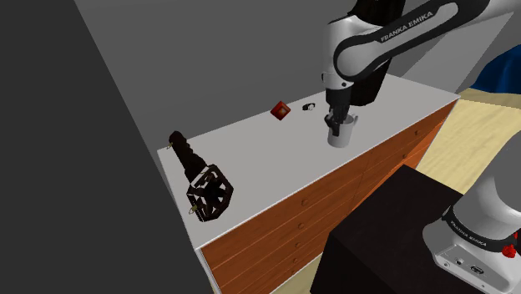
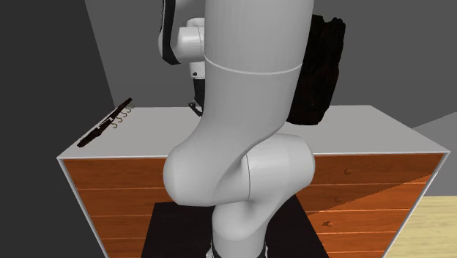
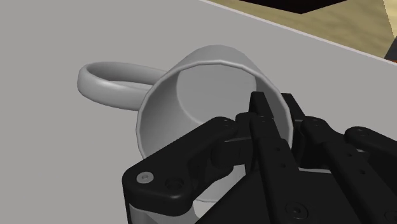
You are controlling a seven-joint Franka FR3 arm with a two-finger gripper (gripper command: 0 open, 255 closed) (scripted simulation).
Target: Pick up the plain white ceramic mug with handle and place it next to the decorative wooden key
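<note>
My gripper (image 1: 338, 122) pinches the white mug (image 1: 341, 139) by its wall, one finger inside the rim and one outside, with the handle on the far side from them. The mug stands on the white dresser top (image 1: 250, 154), right of centre in the shoulder view's upper half. The black ornate key (image 1: 203, 177) lies well apart, toward the lower left.

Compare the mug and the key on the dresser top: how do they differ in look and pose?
The mug is pale and squat; the key is black and long. The mug stands upright with the gripper clasping its rim; the key lies flat, untouched. Both rest on the white dresser top.
</note>
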